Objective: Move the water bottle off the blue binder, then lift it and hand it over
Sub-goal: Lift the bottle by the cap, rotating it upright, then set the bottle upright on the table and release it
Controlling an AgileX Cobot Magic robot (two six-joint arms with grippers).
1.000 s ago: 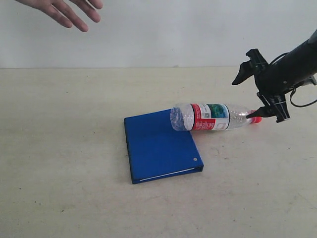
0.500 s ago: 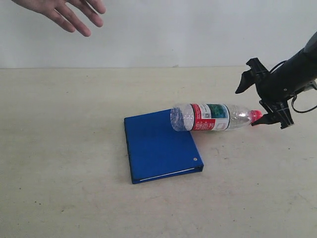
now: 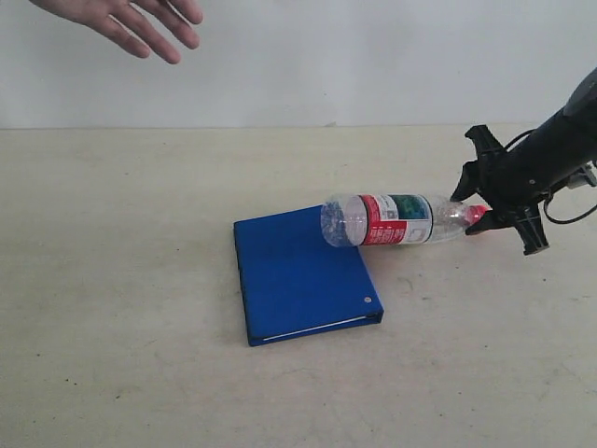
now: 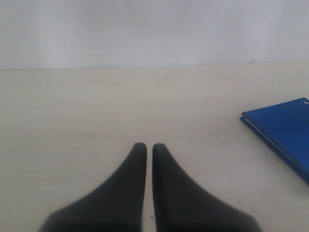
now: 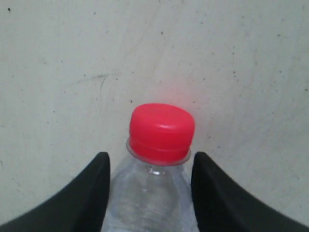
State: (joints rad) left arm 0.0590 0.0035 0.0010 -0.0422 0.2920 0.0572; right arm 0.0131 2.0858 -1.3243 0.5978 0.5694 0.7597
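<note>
Right end effector (image 3: 473, 210) straddles water bottle (image 3: 396, 220) neck behind red cap (image 5: 161, 128), clamped or not: cannot tell | left end effector (image 4: 149, 145) closed | water bottle lies left-right, base on far-right corner of blue binder (image 3: 298, 275), cap rightward | right arm nearer

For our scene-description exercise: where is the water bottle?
In the exterior view the water bottle lies on its side right of centre, its base resting on the blue binder's far right corner and its neck flanked by the right tool.
</note>
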